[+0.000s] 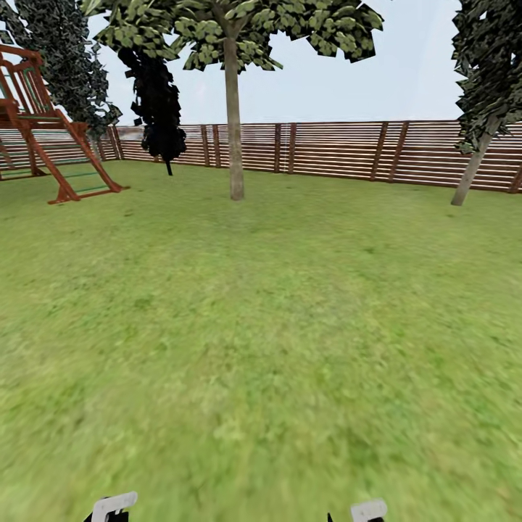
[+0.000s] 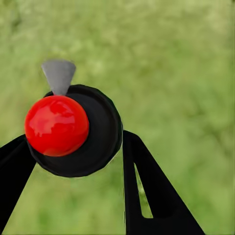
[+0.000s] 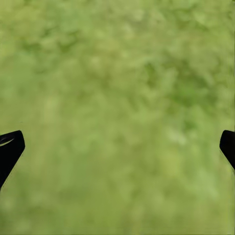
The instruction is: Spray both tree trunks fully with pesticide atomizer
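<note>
The pesticide atomizer (image 2: 93,137) is a round black body with a glossy red ball on top and a grey cone nozzle. It sits between the two black fingers of my left gripper (image 2: 76,138), which is shut on it above the grass. My right gripper (image 3: 121,139) is open, with nothing but lawn between its fingertips. In the head view one tree (image 1: 239,29) stands ahead at the middle. Its straight grey-brown tree trunk (image 1: 233,123) rises from the garden lawn (image 1: 261,326), several metres from me. White parts of my arms (image 1: 112,505) show at the bottom edge.
A brown slatted fence (image 1: 333,148) closes the far side. A red wooden play frame (image 1: 43,123) stands at the far left. A dark narrow tree (image 1: 156,101) is left of the trunk, and a leaning-trunk tree (image 1: 471,170) is at the far right.
</note>
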